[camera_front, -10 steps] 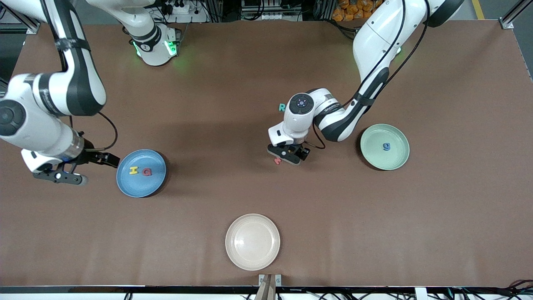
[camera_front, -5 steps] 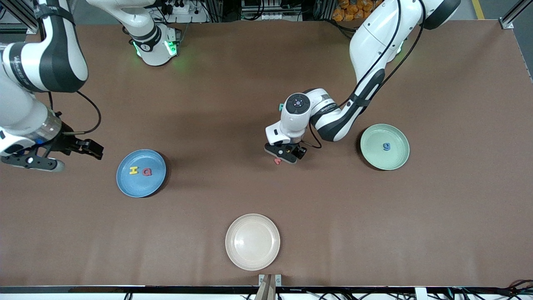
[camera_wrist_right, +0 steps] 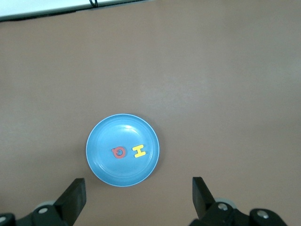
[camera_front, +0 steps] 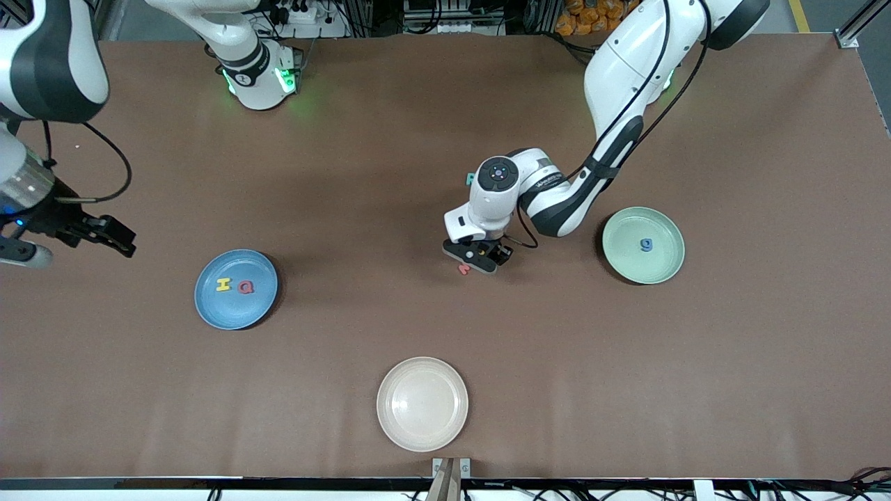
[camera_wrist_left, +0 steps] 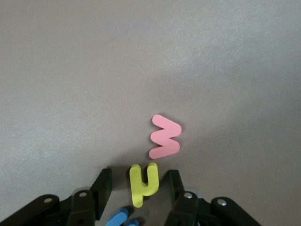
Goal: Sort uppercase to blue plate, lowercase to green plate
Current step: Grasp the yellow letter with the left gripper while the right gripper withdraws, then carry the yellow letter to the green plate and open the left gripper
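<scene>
Crowding yellow letter [camera_wrist_left: 142,184]: red letter [camera_wrist_left: 164,136]; blue letter [camera_wrist_left: 121,219]

Front cam high, facing robots; wrist cams look down. Right wrist and front share blue plate [camera_wrist_right: 122,149].

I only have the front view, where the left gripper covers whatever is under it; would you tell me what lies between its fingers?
Observer: A yellow letter lies on the table between the open fingers of the left gripper, with a gap at each side.
Operator: Is anything close beside it?
Observer: A pink letter lies just past the fingertips.
Operator: Anything else?
Observer: The tip of a blue letter shows under the gripper's body.
</scene>
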`<act>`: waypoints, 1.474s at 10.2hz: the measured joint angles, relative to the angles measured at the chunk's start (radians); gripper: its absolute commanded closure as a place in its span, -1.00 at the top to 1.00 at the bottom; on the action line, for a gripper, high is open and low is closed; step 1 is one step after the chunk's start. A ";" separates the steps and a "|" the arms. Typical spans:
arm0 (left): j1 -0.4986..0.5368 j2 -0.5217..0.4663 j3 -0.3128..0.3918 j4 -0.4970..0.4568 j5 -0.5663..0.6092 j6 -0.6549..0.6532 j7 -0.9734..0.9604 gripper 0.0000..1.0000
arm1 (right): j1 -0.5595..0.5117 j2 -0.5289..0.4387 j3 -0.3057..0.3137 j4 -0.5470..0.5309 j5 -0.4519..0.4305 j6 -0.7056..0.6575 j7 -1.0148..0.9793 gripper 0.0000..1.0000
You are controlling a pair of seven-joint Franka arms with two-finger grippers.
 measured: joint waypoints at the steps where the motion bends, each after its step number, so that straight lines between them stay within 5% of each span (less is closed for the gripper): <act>1: 0.000 0.000 0.000 0.001 0.000 0.000 0.000 -0.21 | 0.000 -0.017 0.001 0.009 0.000 -0.027 0.000 1.00; 7: 0.000 -0.001 0.000 0.009 0.001 -0.016 0.001 -0.97 | 0.004 -0.037 0.009 0.074 0.071 -0.156 -0.014 1.00; 15: 0.104 -0.076 0.001 0.037 0.001 -0.211 0.113 -1.00 | 0.062 -0.037 0.021 0.183 0.075 -0.351 -0.028 1.00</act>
